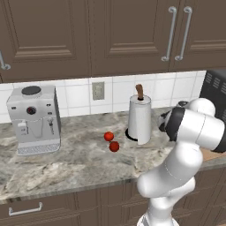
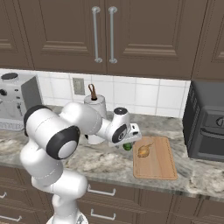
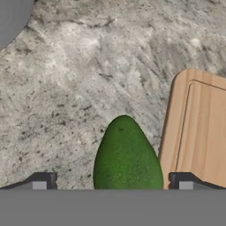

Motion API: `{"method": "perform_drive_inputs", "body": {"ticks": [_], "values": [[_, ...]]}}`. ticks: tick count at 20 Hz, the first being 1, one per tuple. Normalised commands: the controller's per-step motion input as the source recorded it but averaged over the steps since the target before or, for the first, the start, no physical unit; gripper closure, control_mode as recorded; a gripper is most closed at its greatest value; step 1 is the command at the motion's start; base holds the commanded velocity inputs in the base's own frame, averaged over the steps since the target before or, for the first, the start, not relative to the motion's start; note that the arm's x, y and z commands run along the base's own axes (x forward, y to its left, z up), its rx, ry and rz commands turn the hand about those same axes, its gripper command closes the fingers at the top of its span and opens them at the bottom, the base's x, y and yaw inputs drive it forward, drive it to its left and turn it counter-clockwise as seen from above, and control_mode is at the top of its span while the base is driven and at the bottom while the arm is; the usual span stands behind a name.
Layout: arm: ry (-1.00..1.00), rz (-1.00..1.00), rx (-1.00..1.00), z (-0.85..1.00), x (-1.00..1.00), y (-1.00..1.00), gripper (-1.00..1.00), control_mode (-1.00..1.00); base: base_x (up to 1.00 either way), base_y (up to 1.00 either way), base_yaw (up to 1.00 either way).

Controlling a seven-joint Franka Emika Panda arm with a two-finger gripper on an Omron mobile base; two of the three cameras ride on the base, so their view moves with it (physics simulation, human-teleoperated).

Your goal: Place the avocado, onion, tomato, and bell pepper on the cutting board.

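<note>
My desk point(image 1: 66, 163) is grey marbled stone. On it stand a coffee machine point(image 1: 34, 119) at the left, a paper towel roll point(image 1: 139, 118) near the wall and a dark oven point(image 2: 205, 127) at the right — two red balls point(image 1: 111, 141) lie between machine and roll. The cutting board point(image 2: 159, 164) lies flat near the front edge, and the avocado point(image 3: 126, 156) rests just beside it.
</note>
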Motion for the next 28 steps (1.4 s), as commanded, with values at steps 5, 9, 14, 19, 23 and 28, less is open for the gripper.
{"method": "perform_drive_inputs", "body": {"ticks": [5,9,14,19,23,28], "values": [[0.00,0.05,0.00,-0.09,0.02,-0.01,-1.00,-1.00,0.00,0.00,0.00],[0.00,0.05,0.00,-0.07,0.08,-0.01,-1.00,-1.00,0.00,0.00,0.00],[0.00,0.03,0.00,-0.04,0.02,-0.04,1.00,-1.00,0.00,0.00,0.00],[-0.06,0.00,-0.02,0.36,0.00,-0.01,1.00,-1.00,0.00,0.00,0.00],[-0.06,0.00,-0.06,0.57,0.00,-0.13,1.00,-1.00,0.00,0.00,0.00],[0.01,0.00,-0.03,0.13,0.16,-0.22,1.00,-1.00,0.00,0.00,0.00]]}}
